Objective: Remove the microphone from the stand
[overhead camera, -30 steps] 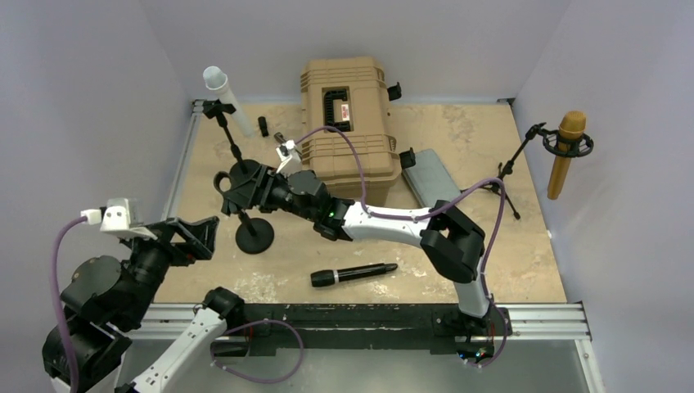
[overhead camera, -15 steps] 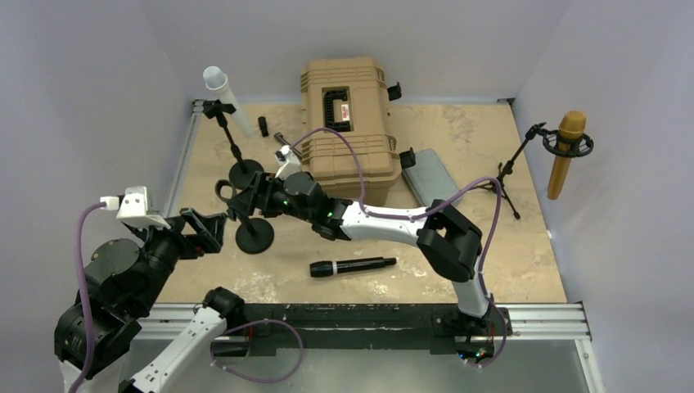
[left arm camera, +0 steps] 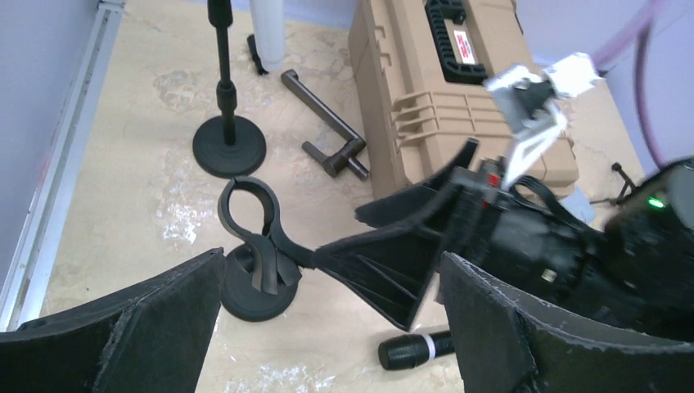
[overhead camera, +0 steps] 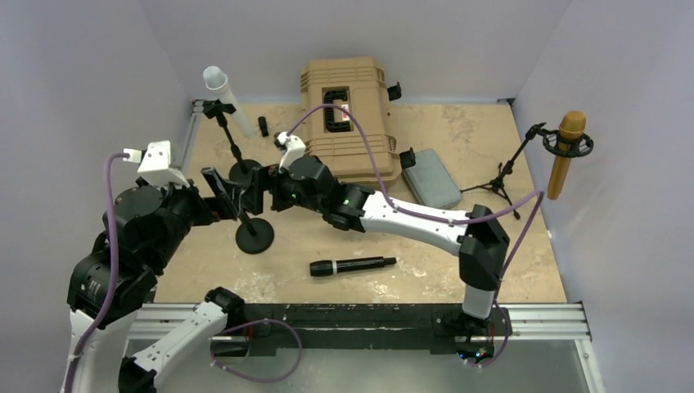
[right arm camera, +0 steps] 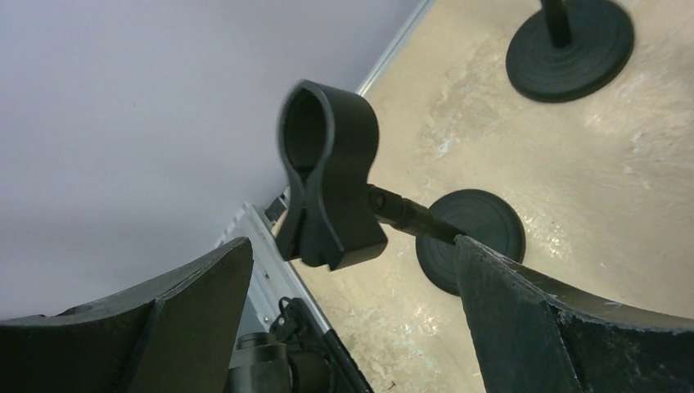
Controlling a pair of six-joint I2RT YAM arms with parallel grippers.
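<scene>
The black microphone [overhead camera: 352, 266] lies flat on the table, apart from the stand; its end [left arm camera: 413, 350] shows in the left wrist view. The stand has a round base [overhead camera: 254, 236] and an empty clip [left arm camera: 250, 213] on a tilted pole. My right gripper [overhead camera: 248, 192] is open, its fingers on either side of the clip [right arm camera: 331, 180] without touching it. My left gripper [overhead camera: 215, 190] is open on the clip's other side and holds nothing. In the left wrist view its jaws frame the clip and the right gripper's fingers [left arm camera: 393, 262].
A tan hard case [overhead camera: 348, 115] stands at the back. A second stand [overhead camera: 244, 172] with a white microphone [overhead camera: 223, 97] is at the back left. A gold microphone [overhead camera: 566, 151] on a tripod stands at the right. A grey pouch [overhead camera: 431, 178] lies beside the case.
My right gripper has opened and let go of the stand's clip. My left arm has swung up and in toward the clip and opened wider. The microphone has not moved.
</scene>
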